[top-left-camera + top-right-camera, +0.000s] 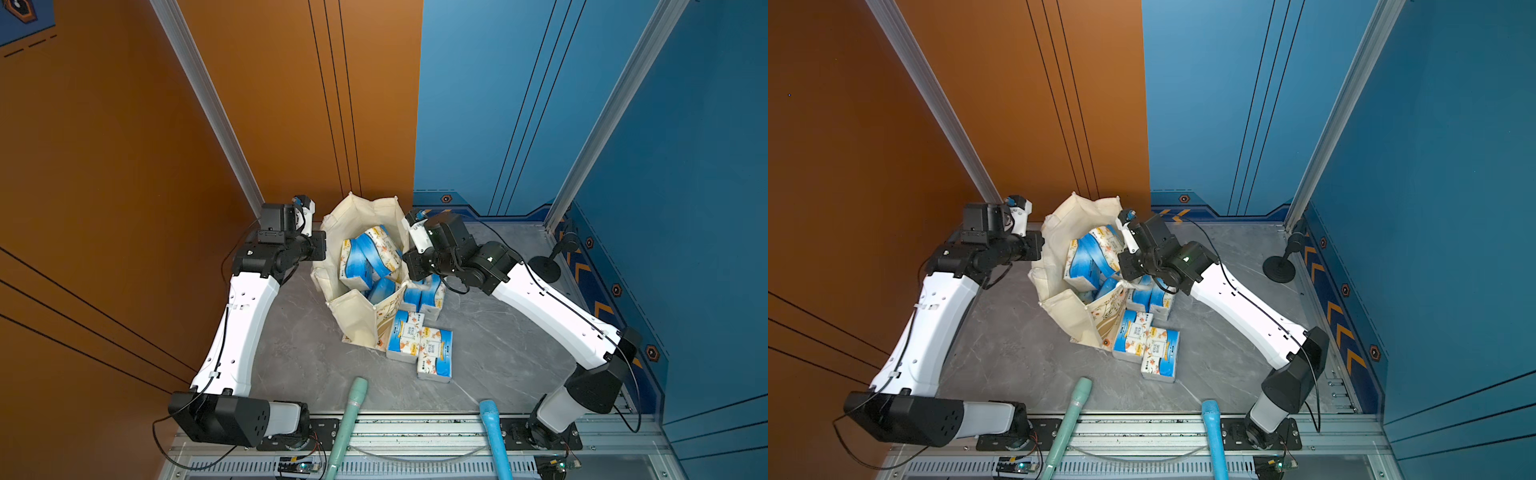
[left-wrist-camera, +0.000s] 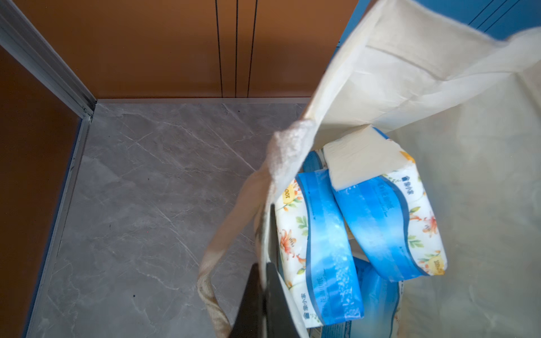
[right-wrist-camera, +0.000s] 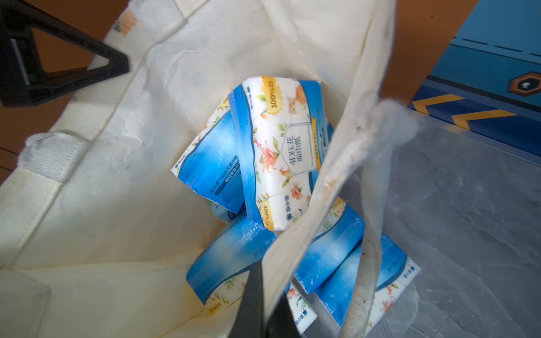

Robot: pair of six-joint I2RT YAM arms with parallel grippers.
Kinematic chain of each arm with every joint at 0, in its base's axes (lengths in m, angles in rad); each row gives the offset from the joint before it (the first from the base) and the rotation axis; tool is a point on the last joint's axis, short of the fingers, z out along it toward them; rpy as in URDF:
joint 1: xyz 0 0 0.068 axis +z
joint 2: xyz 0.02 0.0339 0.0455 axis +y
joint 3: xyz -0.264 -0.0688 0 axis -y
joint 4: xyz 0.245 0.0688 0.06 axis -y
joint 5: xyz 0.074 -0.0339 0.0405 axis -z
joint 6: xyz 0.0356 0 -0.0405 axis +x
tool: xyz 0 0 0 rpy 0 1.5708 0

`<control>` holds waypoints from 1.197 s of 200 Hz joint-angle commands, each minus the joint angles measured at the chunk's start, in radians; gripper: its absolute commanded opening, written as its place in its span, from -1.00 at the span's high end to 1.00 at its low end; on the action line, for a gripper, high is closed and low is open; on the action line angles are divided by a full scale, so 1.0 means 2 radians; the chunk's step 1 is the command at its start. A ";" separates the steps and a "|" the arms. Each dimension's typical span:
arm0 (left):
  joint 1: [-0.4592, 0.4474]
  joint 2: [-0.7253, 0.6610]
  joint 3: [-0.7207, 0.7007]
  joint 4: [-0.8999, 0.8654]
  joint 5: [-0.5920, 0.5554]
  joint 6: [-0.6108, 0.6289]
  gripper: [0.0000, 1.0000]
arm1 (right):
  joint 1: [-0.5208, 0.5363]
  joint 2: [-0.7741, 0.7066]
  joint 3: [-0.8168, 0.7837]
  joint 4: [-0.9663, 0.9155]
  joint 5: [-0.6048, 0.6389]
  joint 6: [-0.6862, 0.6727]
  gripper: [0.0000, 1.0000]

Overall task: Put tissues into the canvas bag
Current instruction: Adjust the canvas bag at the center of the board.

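Observation:
The cream canvas bag (image 1: 357, 320) (image 1: 1067, 316) stands open at the middle back of the grey table. Inside it lie several blue-and-white tissues (image 1: 365, 253) (image 1: 1096, 253) (image 2: 322, 248) (image 3: 278, 152). My left gripper (image 2: 265, 266) (image 1: 321, 248) is shut on the bag's left rim (image 2: 409, 87). On the opposite side my right gripper (image 3: 263, 269) (image 1: 409, 266) is shut on the right rim (image 3: 117, 190). More tissues (image 1: 419, 336) (image 1: 1146, 340) (image 3: 345, 254) lie on the table against the bag's right side, outside it.
A black stand with a round base (image 1: 544, 266) is at the back right corner. A green handle (image 1: 353, 411) and a blue handle (image 1: 494, 432) stick in over the front edge. Orange and blue walls close the back and sides.

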 commanded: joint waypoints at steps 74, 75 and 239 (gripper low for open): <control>-0.010 0.015 -0.014 0.044 -0.008 0.004 1.00 | -0.014 0.064 0.033 0.049 -0.010 0.003 1.00; -0.010 0.015 -0.014 0.044 -0.007 0.004 1.00 | -0.015 0.065 0.034 0.049 -0.011 0.003 1.00; -0.013 0.008 -0.065 0.091 0.051 0.038 1.00 | -0.064 -0.121 -0.157 0.029 0.011 0.048 -0.23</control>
